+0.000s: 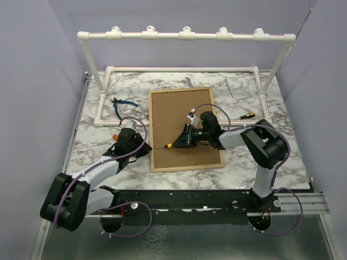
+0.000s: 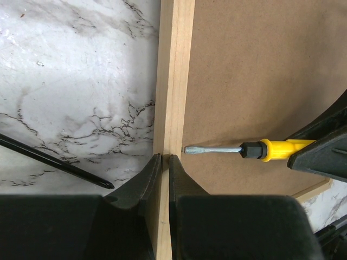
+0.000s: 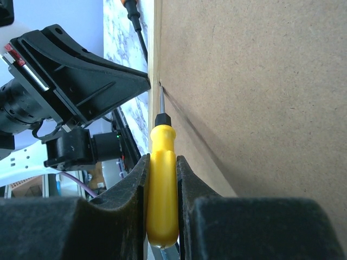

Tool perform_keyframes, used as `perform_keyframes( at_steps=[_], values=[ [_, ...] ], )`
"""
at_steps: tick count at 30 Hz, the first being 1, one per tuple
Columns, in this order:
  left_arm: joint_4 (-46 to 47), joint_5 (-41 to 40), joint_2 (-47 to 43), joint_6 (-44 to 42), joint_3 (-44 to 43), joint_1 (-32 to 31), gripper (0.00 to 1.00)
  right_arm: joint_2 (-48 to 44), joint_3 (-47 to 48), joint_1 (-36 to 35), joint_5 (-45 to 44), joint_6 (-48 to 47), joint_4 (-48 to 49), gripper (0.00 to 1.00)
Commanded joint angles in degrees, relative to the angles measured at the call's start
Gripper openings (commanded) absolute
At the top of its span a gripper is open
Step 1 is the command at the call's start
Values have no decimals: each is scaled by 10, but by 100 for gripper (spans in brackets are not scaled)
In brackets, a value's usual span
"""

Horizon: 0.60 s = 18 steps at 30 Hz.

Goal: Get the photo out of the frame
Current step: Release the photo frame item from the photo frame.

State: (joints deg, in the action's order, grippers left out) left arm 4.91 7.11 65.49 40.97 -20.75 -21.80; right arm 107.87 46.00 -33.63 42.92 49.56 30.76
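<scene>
The frame (image 1: 184, 108) lies face down on the marble table, its brown fibreboard back (image 2: 260, 65) up inside light-wood edging (image 2: 174, 81). The photo is hidden beneath it. My left gripper (image 2: 165, 158) is shut, with only a sliver between its jaws. Its tips rest on the frame's left edging (image 1: 151, 146). My right gripper (image 3: 162, 158) reaches across the back from the right, shut on the handle of a yellow screwdriver (image 3: 162, 184). The screwdriver's flat blade (image 2: 211, 149) points at the seam between back and left edging, just ahead of the left fingertips.
A second yellow-and-black screwdriver (image 1: 245, 115) lies right of the frame and blue-handled pliers (image 1: 123, 105) lie to its left. A dark screwdriver shaft (image 2: 54, 162) rests on the marble beside my left gripper. The white PVC pipe rack (image 1: 184, 36) spans the back.
</scene>
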Motion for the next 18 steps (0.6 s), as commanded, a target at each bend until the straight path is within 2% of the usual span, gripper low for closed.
perform_keyframes(
  at_steps=[1,18],
  values=[
    [23,17,12,2,8,0,10,16,-11,4,-18,5,-12,1],
    [60,44,28,22,24,-1,8,41,0,-1,-13,35,17,1]
  ],
)
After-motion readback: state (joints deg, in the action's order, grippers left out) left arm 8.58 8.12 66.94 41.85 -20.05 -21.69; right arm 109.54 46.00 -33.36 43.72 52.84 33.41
